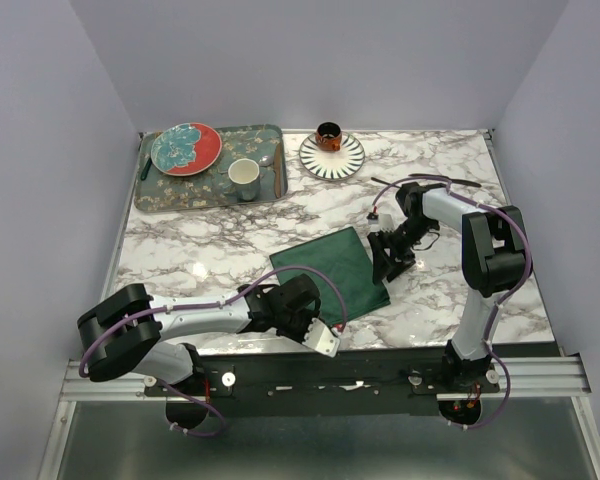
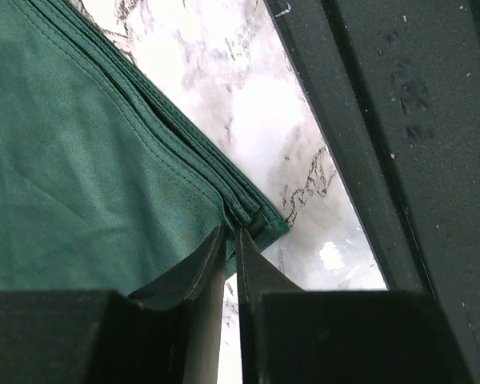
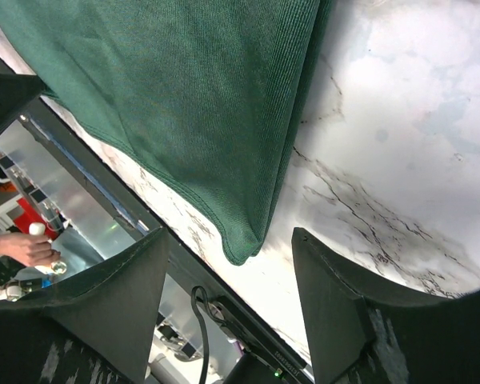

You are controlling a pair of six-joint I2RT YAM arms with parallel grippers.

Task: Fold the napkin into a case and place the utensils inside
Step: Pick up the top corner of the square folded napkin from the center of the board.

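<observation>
The dark green napkin (image 1: 335, 262) lies folded on the marble table near its front edge. My left gripper (image 1: 302, 308) sits low over the napkin's near corner. In the left wrist view its jaws (image 2: 230, 232) are pinched on the layered hem of the napkin (image 2: 80, 160). My right gripper (image 1: 388, 262) hovers at the napkin's right edge. It stands open (image 3: 230, 234) over a rounded corner of the napkin (image 3: 192, 96), with nothing between its fingers. A slim black utensil (image 1: 465, 182) lies behind the right arm. Another dark one (image 1: 145, 165) lies along the tray's left rim.
A patterned tray (image 1: 277, 190) at the back left holds a red and teal plate (image 1: 185, 148), a cup (image 1: 244, 178) and a silver spoon (image 1: 267, 160). A striped plate (image 1: 345, 160) with a small dark cup (image 1: 328, 133) stands behind the napkin. The dark front rail (image 2: 416, 160) runs close by the left gripper.
</observation>
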